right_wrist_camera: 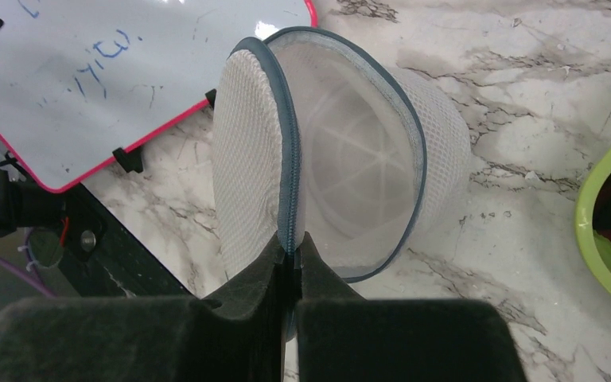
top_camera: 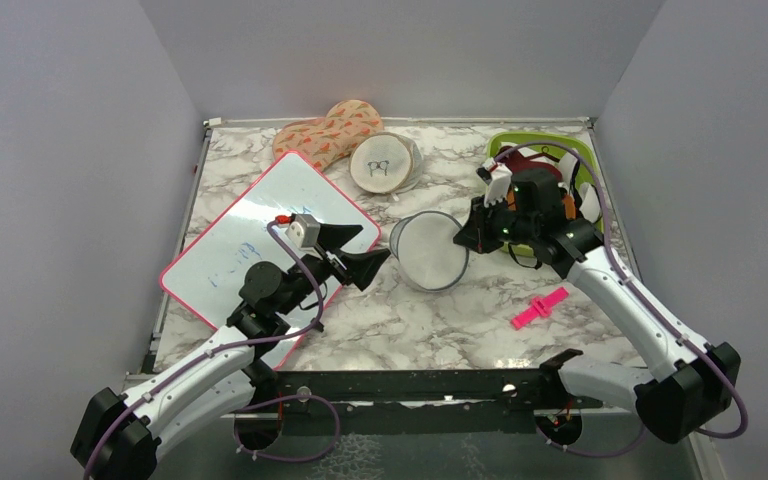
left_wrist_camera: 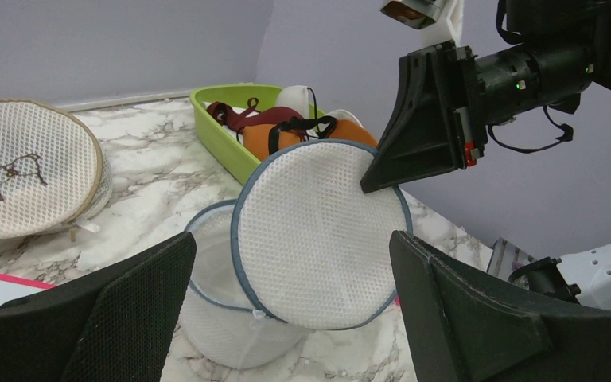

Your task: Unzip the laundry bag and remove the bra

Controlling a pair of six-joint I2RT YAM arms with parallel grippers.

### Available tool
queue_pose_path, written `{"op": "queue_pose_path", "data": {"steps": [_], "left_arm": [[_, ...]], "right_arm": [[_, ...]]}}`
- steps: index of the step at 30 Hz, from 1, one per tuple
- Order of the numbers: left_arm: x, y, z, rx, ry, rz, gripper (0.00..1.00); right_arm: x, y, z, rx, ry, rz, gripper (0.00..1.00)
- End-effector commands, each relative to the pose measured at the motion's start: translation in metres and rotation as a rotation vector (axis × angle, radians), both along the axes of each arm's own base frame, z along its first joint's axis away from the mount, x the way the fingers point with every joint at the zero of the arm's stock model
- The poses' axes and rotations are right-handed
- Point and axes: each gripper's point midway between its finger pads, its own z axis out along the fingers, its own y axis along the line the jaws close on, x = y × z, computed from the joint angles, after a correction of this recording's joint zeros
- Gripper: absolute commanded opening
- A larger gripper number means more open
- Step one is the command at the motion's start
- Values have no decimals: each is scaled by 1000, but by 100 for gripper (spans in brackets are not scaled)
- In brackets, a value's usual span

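- The right gripper (right_wrist_camera: 293,253) is pinched tight on the grey-blue zip rim of the lid, holding it up on edge.
- The left gripper (left_wrist_camera: 293,255) is spread wide and holds nothing. Its fingers frame the lid from just in front and do not touch it.
- The worktop (top_camera: 440,320) carries the laundry bag (top_camera: 430,250) at its middle, standing on its base with its mouth facing up.
- The lid (left_wrist_camera: 318,239) is swung clear, so the zip is undone. The drum looks empty inside, showing only mesh.
- The green basket (left_wrist_camera: 223,131) sits just behind the bag.
- The bra (left_wrist_camera: 282,137) lies in the basket among a dark red garment, outside the bag.
- Judgement: both steps look done. Next, the right gripper should let go of the rim and back off without dragging the light pouch.
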Motion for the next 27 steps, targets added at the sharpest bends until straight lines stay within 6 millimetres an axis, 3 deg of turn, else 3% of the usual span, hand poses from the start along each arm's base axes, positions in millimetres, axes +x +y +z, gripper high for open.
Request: {"op": "queue_pose_path", "data": {"steps": [1,11,18,27], "left_arm": [[2,3,15,-17,-16,20,86],[-4,0,11,-17,10,-14,86],[-5,-1,11,-26,27,-27,86],[-9,0,5,-25,43,-36,86]], "right_arm": [[19,15,9,2,-71,83,3],[59,24,-17,-46,-132,85,12],[87,14,-40,-123,-136,15,13],[94,0,-76,-115,-81,-60,8]]}}
